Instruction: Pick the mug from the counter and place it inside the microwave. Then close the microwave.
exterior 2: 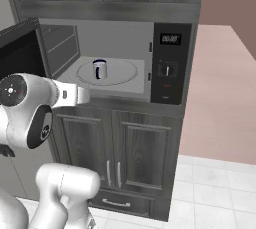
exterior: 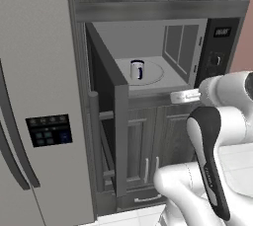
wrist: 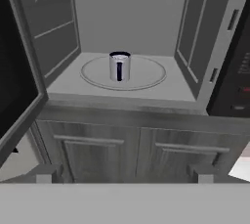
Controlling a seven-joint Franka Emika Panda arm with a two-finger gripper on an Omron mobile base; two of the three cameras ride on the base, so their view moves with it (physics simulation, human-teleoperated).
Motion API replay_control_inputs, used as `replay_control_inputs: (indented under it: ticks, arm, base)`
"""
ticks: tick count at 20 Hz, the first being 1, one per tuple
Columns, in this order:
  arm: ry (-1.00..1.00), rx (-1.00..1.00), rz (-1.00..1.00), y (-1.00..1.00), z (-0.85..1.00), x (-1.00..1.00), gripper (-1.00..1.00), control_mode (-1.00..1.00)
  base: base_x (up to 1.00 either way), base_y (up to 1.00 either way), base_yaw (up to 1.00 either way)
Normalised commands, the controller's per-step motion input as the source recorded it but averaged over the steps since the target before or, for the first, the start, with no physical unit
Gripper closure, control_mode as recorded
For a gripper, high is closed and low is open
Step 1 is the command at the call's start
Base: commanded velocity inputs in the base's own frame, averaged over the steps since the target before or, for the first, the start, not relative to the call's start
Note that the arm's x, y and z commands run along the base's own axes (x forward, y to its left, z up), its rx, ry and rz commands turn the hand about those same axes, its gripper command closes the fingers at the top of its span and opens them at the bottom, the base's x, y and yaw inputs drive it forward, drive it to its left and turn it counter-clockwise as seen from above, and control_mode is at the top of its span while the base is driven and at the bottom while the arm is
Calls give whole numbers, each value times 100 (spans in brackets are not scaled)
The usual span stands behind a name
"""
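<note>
The mug [wrist: 119, 66] stands upright on the round white turntable [wrist: 146, 76] inside the microwave [exterior 2: 170, 63], its dark blue handle facing out. From the base views the mug [exterior: 137, 69] [exterior 2: 100, 69] sits near the turntable's middle. The dark glass door [exterior: 106, 111] [wrist: 14, 76] is swung wide open to the left. My gripper [wrist: 122, 173] is open and holds nothing; it hangs in front of the opening, well back from the mug, level with the microwave floor. The hand [exterior: 185, 95] [exterior 2: 75, 95] points at the cavity. The marble counter is out of view.
A tall grey fridge [exterior: 39, 96] stands left of the open door. Dark grey cabinet doors [exterior 2: 125, 158] sit under the microwave and more above it. A pinkish-brown wall [exterior 2: 220, 83] runs to the right. The black control panel [exterior: 220, 47] is right of the cavity.
</note>
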Motion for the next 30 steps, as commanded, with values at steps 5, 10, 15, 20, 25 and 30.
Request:
replay_control_inputs:
  ticks: [5,10,15,20,25,30]
  arm:
    - [-27,0,0,0,3,-36,-100,-100]
    - [-13,0,0,0,15,-36,-100,-100]
    - [-3,0,0,0,4,-33,-100,-100]
    - [-2,0,0,0,0,-37,-100,-100]
    - [-3,0,0,0,0,-36,-100,-100]
    - [-6,0,-4,6,0,-31,-100,-100]
  base:
    - [0,0,0]
    - [0,0,0]
    - [0,0,0]
    - [0,0,0]
    - [0,0,0]
    - [0,0,0]
